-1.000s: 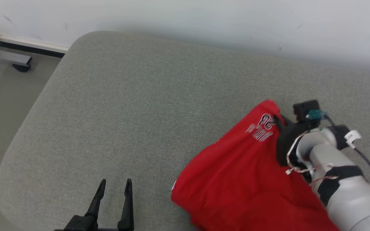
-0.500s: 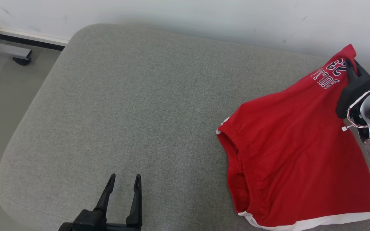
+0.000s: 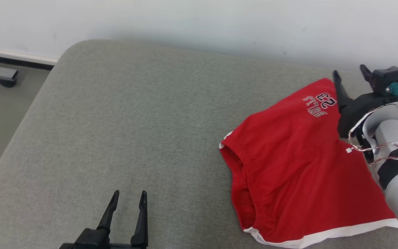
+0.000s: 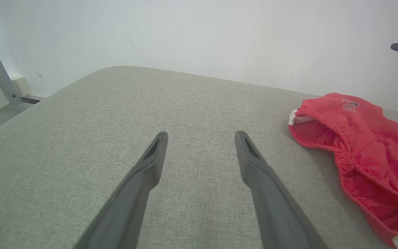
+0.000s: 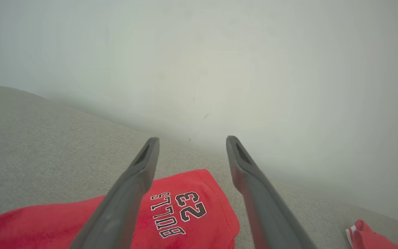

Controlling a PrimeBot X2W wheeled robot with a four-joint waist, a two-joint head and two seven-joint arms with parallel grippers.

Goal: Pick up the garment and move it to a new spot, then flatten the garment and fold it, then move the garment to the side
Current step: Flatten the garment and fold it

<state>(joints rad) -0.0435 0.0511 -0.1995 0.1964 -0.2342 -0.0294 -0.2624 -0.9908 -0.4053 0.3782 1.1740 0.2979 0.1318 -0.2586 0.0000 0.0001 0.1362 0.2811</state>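
The garment (image 3: pixel 299 162) is a pair of red shorts with a white hem and a "BULLS 23" print. It lies rumpled on the right of the grey padded surface (image 3: pixel 133 121), its waistband opening facing left. My right gripper (image 3: pixel 349 71) hovers open just above the printed corner, holding nothing. In the right wrist view the right gripper (image 5: pixel 192 140) is spread over the print on the garment (image 5: pixel 192 214). My left gripper (image 3: pixel 130 195) stands open and empty near the front edge, well left of the shorts. The left wrist view shows the left gripper (image 4: pixel 201 135) and the garment (image 4: pixel 358 138) to its right.
A white wall (image 3: pixel 219 24) runs close behind the surface's far edge, just beyond my right gripper. Floor and a metal frame foot (image 3: pixel 7 76) lie past the rounded left corner. A bare stretch of grey fabric (image 4: pixel 116 110) spreads across the left and middle.
My right gripper has opened and let go of the printed corner it had lifted. That corner has dropped onto the surface. The head camera has shifted a little.
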